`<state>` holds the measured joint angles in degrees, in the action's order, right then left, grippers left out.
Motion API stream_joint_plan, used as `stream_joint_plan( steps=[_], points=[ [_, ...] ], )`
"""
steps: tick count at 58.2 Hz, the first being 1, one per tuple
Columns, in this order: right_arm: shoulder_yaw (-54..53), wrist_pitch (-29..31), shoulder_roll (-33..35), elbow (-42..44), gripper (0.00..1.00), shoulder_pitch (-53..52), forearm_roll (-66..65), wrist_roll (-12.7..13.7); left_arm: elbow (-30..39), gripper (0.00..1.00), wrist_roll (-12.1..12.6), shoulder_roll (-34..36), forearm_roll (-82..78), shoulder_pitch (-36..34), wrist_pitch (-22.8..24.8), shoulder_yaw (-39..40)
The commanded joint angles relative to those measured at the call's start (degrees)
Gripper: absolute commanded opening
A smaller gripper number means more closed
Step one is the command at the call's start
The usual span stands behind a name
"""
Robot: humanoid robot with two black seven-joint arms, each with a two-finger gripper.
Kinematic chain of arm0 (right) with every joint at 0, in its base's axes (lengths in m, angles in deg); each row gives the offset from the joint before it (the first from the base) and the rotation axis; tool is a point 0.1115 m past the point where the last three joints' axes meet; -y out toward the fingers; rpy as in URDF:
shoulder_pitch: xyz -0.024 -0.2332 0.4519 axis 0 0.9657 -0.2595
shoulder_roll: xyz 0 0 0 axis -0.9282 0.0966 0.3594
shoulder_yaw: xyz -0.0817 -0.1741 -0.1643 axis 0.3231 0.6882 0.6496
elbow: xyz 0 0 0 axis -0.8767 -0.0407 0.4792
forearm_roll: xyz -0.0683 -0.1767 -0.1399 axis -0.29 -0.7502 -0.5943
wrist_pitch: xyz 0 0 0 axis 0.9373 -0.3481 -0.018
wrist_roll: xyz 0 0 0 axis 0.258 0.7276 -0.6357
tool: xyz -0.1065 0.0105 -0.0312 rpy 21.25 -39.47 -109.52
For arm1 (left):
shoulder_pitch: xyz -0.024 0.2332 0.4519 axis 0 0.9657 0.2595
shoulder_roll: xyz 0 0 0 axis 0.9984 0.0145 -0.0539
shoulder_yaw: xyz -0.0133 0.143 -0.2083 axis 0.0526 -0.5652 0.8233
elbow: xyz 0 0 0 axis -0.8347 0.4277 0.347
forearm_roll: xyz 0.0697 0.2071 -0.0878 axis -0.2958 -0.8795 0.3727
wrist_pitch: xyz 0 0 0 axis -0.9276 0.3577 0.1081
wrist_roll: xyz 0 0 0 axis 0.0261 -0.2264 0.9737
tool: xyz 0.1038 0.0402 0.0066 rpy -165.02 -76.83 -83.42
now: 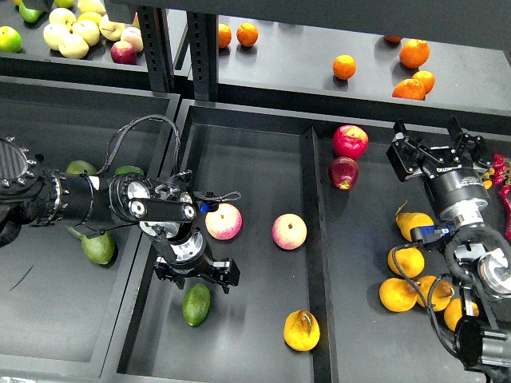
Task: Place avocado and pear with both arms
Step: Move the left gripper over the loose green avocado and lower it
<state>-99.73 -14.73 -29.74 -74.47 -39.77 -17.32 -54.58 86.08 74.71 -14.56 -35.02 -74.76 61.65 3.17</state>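
Observation:
The dark green avocado (196, 304) lies free on the floor of the middle tray (247, 167), near its front left. My left gripper (196, 274) hangs just behind and above it, fingers spread, open and empty. The golden-yellow pear (302, 330) with its dark stem lies on the same tray at the front right, by the divider. My right gripper (435, 153) is open and empty, held over the back of the right tray, far from the pear.
Two pink-yellow apples (224, 221) (289, 231) lie mid-tray. Red apples (350, 141) and several yellow pears (407, 262) lie in the right tray. More avocados (99, 247) lie in the left tray. Oranges (344, 66) sit on the back shelf. A raised divider (314, 239) separates the trays.

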Motion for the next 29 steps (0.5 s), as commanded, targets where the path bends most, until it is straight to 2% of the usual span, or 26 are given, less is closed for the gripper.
stream_joint_plan(
  steps=[1, 29],
  points=[
    [0.00, 0.06, 0.00, 0.00, 0.99, -0.01, 0.14, 0.01, -1.36, 0.99, 0.01, -0.36, -0.02, 1.16, 0.01, -0.03],
    [0.09, 0.06, 0.00, -0.09, 0.99, 0.17, 0.23, 0.09, -4.26, 0.99, 0.01, -2.30, 0.07, 4.59, 0.01, 0.06]
  ],
)
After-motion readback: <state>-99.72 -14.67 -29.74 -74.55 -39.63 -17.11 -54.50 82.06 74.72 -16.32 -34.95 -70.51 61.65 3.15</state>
